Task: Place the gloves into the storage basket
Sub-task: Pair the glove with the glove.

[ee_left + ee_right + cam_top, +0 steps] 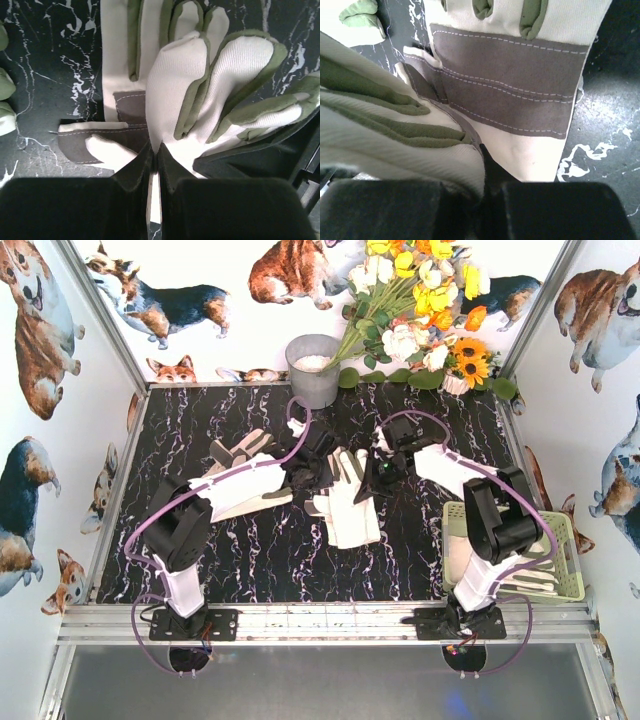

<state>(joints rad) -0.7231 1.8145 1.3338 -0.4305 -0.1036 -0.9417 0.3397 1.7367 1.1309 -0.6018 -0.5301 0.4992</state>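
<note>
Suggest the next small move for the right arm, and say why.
Probably lift the right hand a little: it is shut on a glove at its edge, and the storage basket waits off to its right.

Worktop [250,570]: black marble pattern, thin white veins, faint pink tint in places.
Gloves [352,502]: cream-white twill, olive-green trim along the digits; grey palm bands with white dashed stitching in the right wrist view [510,95]; a grey patch also in the left wrist view [131,102].
Storage basket [572,560], near right: pale yellow-green.
Bucket [312,370], far centre: grey metal, white inside.
Flowers [420,300], far right: yellow, white, orange; 2 sunflowers with dark centres; green leaves.
Walls [70,420]: white, printed with corgis in tan, white and black.
Arms [185,540]: black with white segments.
Cables [300,440]: purple.
</note>
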